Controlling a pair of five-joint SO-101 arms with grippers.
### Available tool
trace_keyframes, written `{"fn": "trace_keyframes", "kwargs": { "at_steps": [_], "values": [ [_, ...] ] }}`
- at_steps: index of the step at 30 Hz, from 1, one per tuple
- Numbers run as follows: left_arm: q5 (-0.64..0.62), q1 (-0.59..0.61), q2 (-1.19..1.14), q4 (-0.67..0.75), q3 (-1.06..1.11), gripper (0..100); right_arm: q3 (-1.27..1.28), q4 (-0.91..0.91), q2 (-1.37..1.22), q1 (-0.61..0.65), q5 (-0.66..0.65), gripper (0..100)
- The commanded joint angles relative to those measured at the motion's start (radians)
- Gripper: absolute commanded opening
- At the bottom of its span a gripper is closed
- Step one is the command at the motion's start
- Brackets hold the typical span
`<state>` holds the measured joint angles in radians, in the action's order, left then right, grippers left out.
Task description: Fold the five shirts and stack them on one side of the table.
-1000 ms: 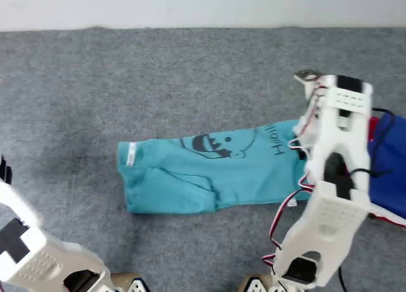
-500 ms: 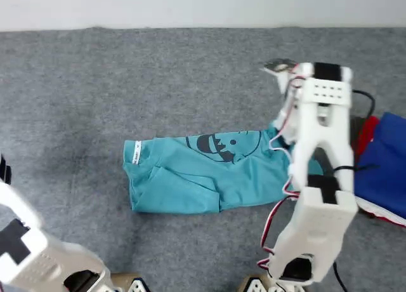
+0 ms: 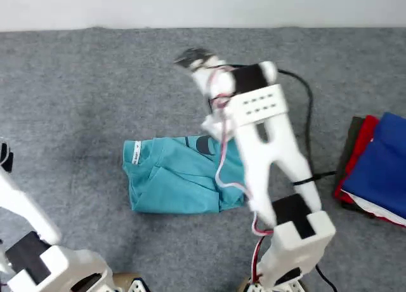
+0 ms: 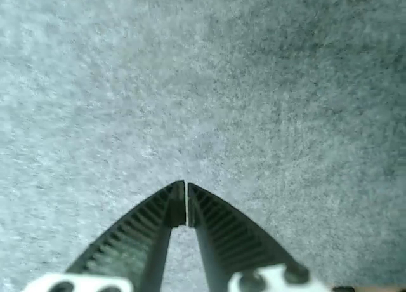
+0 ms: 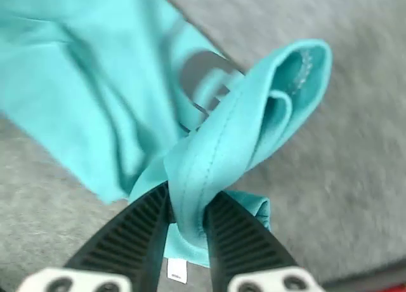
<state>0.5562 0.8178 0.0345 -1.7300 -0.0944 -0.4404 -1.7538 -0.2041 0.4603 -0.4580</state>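
A teal shirt [image 3: 171,178] with a dark print lies on the grey felt in the middle of the table, its collar label toward the left. The right arm [image 3: 254,114] stretches over it. In the right wrist view the right gripper [image 5: 187,225] is shut on a bunched hem of the teal shirt [image 5: 241,127], lifted above the rest of the cloth. The left arm [image 3: 38,254] sits at the near left corner; its gripper [image 4: 186,206] is shut with nothing in it, over bare felt.
A stack of folded shirts [image 3: 377,168], blue on top with red and dark ones under it, rests at the right edge. The grey felt [image 3: 95,82] covers the whole table up to the white wall at the back.
The right arm has swung left across the table, carrying the shirt's right end over toward the left, so the shirt now lies shorter. The left arm has barely moved.
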Motion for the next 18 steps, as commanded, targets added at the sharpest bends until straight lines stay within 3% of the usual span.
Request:
{"fn": "trace_keyframes", "kwargs": {
  "at_steps": [1,10,18],
  "values": [
    [-0.002,-0.005,0.044,-0.012,0.027,2,-0.043,-0.024,0.05,0.124,0.012,1.0],
    [-0.002,-0.003,0.052,0.037,0.12,2,-0.048,0.077,-0.12,0.303,0.012,1.0],
    [-0.002,-0.003,0.052,0.051,0.12,2,-0.048,0.217,-0.226,0.351,0.012,1.2]
  ]
}}
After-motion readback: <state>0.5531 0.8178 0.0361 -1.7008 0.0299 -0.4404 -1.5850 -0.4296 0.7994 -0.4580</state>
